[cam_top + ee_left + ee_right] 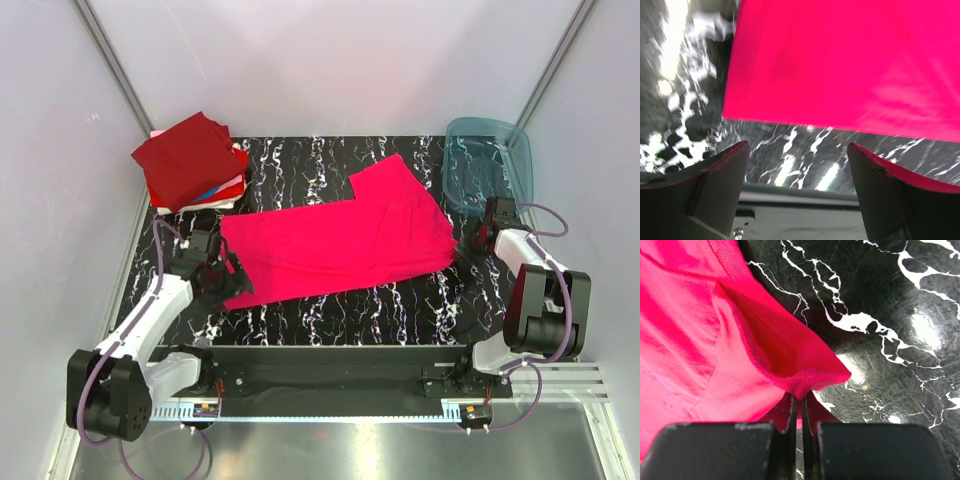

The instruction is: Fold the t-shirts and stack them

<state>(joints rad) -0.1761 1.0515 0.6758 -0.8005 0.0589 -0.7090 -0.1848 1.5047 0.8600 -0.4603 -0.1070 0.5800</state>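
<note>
Top view: right jaws are clamped on the magenta t-shirt's [715, 340] right edge, while left jaws stand apart just off its near-left corner. It lies spread mid-bench [400, 310], limp and light, so probably best gripped at hems and corners.

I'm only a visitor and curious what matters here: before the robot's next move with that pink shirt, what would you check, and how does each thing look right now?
1. Right hand gripping the pink t-shirt: ok, shut on an edge of it.
2. Left hand free: ok, open, nothing between its fingers, the shirt's edge just ahead.
3. Cloth lying smooth: mostly ok, spread flat but for a fold at the right hand.
4. Stack of folded shirts in place: ok, at the far left corner of the table.
5. Teal bin clear of the right arm: cannot tell, they look close from above.
</note>
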